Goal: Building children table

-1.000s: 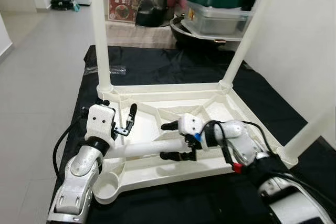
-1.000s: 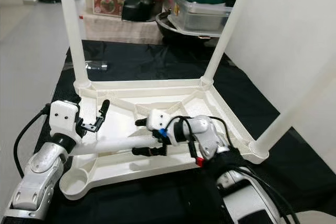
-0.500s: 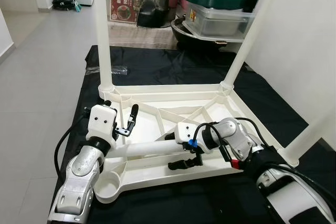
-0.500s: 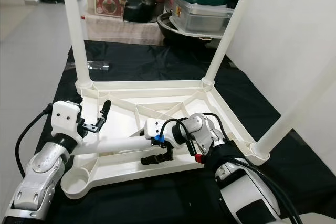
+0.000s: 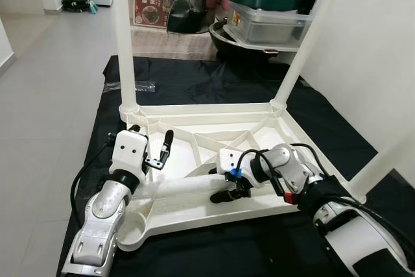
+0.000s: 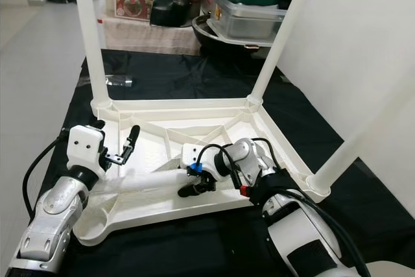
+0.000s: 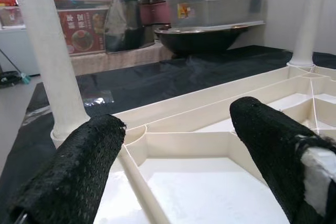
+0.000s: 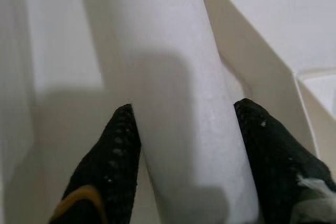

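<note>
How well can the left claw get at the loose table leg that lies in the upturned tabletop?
Probably yes. The left claw is open near the loose table leg but points level past it, with nothing between them. The right claw straddles the leg's other end, so the near end looks free.

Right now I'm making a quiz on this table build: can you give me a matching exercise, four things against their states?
Things:
1. loose leg
2. left gripper
3. right gripper
4. near-left socket

States:
A. open, holding nothing
B. empty, no leg fitted
C. lying flat across the upturned tabletop
D. fingers on either side of the leg

Pairs: 1-C, 2-A, 3-D, 4-B
</note>
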### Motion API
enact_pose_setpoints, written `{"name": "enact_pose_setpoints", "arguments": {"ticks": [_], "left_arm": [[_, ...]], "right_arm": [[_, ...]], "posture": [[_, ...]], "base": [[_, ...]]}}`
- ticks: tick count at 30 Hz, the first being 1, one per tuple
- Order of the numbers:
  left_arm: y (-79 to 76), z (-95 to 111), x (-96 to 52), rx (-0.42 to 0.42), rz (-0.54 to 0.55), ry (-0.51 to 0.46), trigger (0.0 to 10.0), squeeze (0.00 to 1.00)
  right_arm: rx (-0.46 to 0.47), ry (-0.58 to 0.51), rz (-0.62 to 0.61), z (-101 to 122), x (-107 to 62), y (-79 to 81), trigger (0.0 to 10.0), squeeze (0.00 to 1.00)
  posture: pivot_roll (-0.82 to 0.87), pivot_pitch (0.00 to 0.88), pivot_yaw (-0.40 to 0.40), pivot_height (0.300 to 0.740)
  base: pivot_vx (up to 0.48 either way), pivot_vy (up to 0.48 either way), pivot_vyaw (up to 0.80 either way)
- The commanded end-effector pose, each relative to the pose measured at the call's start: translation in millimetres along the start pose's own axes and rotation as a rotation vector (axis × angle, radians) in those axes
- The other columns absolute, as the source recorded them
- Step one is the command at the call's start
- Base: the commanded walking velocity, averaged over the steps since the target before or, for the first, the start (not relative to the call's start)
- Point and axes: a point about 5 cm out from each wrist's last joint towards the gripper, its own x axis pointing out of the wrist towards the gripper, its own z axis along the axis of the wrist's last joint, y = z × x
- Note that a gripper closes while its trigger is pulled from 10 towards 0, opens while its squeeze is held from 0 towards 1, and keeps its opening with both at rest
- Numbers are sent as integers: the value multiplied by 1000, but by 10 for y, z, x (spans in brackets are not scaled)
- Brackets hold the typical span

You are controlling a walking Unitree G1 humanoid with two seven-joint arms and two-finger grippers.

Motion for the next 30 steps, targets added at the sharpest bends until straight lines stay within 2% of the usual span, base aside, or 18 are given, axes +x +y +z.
{"name": "enact_pose_setpoints", "arguments": {"ticks": [1,7,13,15,17,19,21,22,24,30], "left_arm": [[-22,-53,0,9,-11,26,10000,0],[-32,-58,1,12,-14,28,10000,0],[-57,-65,9,13,-23,30,10000,0],[-63,-66,11,12,-25,30,10000,0],[-65,-70,11,10,-25,31,10000,0],[-65,-72,11,10,-25,31,10000,0],[-70,-74,15,8,-25,31,10000,0],[-70,-74,15,8,-25,31,10000,0],[-71,-75,18,7,-24,30,10000,0],[-61,-76,17,8,-22,29,10000,0]], "right_arm": [[46,-76,-23,28,-36,-27,0,0],[23,-150,-2,119,-132,-65,0,0],[-32,-219,-28,260,-389,-195,0,0],[-44,-255,-60,336,-491,-260,0,0],[-34,-327,-160,452,-607,-383,0,0],[-27,-354,-196,488,-642,-423,0,0],[49,-438,-373,574,-833,-609,0,0],[49,-438,-373,574,-833,-609,0,0],[97,-478,-468,592,-942,-695,0,0],[119,-512,-468,566,-964,-677,0,0]], "posture": [[117,0,-170,740],[115,0,-168,740],[108,0,-163,740],[106,0,-162,740],[106,0,-162,740],[106,0,-162,740],[104,0,-164,740],[104,0,-164,740],[106,0,-165,740],[106,0,-162,740]], "base": [[0,0,0],[0,0,0],[0,0,0],[0,0,0],[0,0,0],[0,0,0],[0,0,0],[0,0,0],[0,0,0],[0,0,0]]}}
